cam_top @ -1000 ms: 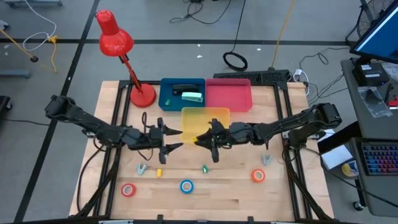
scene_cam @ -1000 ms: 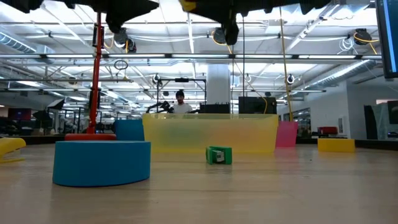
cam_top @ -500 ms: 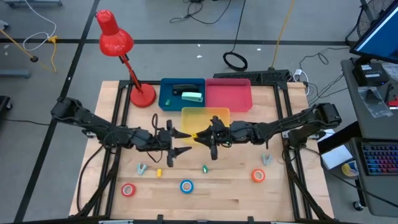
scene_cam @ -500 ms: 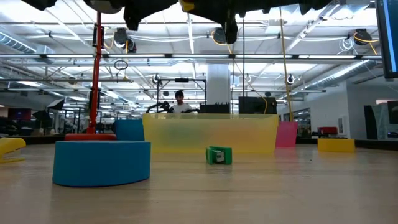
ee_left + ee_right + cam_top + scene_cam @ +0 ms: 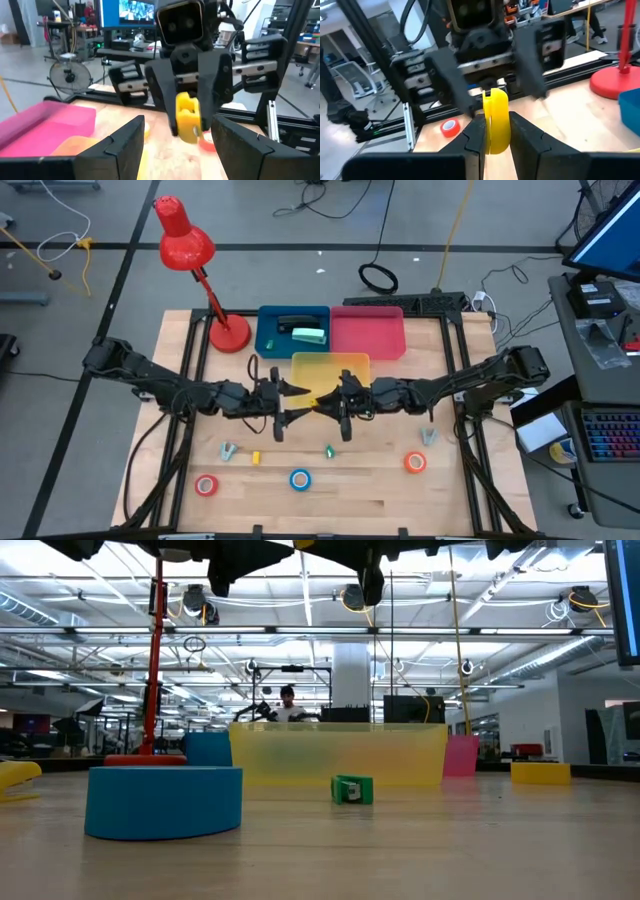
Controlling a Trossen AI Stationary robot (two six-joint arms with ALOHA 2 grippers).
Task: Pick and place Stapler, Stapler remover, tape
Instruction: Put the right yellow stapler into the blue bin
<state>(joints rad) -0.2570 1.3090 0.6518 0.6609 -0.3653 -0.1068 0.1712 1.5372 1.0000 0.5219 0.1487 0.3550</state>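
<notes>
A yellow stapler remover shows clamped between the right arm's jaws, and three small ring-shaped tape rolls on the wooden desk [image 5: 360, 490] below the jaws: a red tape roll [image 5: 206, 486], a blue tape roll [image 5: 300, 479] and an orange tape roll [image 5: 415, 463]. Three plastic bins stand beyond the jaws: a blue bin [image 5: 268, 338], a pink bin [image 5: 368, 335] and a yellow bin [image 5: 330, 366]. One red desk lamp [image 5: 190, 255] stands there too.

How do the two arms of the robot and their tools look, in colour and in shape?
Both arms are dark, almost black, built of jointed segments with thin black cables along them. The left tool has two flat, wedge-shaped dark fingers. The right tool has the same fingers below a boxy black wrist block, and a small green light shows near it.
</notes>
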